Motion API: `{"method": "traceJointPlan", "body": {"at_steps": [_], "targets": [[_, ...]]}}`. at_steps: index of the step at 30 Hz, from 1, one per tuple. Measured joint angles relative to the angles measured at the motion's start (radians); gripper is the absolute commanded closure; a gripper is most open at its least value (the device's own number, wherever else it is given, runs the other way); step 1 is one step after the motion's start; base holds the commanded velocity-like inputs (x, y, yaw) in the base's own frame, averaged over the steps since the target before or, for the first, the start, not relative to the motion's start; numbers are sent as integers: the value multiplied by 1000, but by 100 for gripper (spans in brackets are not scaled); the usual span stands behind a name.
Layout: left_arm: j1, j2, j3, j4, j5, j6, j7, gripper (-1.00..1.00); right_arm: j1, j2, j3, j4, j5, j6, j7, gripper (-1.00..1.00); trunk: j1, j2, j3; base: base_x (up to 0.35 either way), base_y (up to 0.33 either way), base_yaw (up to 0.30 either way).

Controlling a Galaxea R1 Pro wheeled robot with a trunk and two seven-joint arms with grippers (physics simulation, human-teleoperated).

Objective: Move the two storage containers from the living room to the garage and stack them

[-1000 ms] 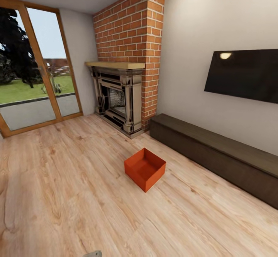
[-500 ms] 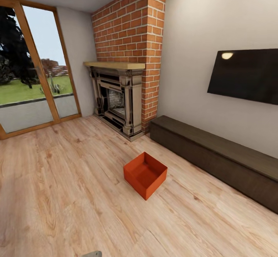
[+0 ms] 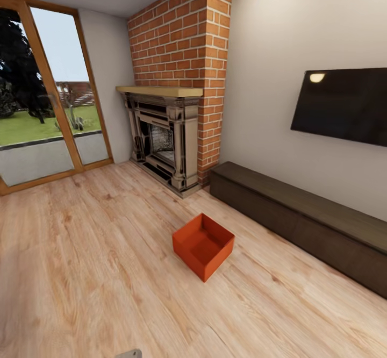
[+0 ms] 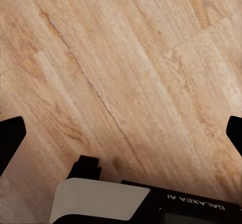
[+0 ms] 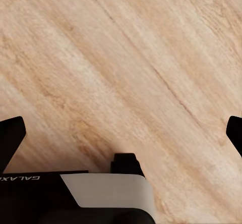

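Observation:
One orange-red storage container, open-topped and empty, rests on the light wood planks of the living room, a short way in front of the dark bench. It stands turned with a corner toward me. In the left wrist view my left gripper is open, its black fingertips far apart over bare planks. My right gripper is open too in the right wrist view, with only wood grain between its fingertips. Neither gripper is near the container. The garage and its floor are out of view.
A long low dark-wood bench runs along the right wall under a black TV. A red-brick fireplace fills the far corner. A wood-framed glass door lies to the left. Open planks surround the container.
The whole head view has shifted slightly, so the camera has moved a little closer. The container lies where it was.

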Motion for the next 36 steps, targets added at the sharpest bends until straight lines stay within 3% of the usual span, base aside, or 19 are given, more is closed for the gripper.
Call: {"method": "traceJointPlan", "body": {"at_steps": [11, 27, 36], "targets": [[0, 0, 0, 0, 0, 0, 0, -100, 0, 2, -1, 0, 0, 0, -1, -100, 0, 0, 0, 307, 137, 12], [0, 0, 0, 0, 0, 0, 0, -100, 0, 0, 0, 0, 1, 1, -1, -100, 0, 0, -5, 300, 130, 240], [0, -1, 0, 0, 0, 0, 0, -100, 0, 0, 0, 0, 1, 1, -1, -100, 1, 0, -8, 46, 4, 251]]}}
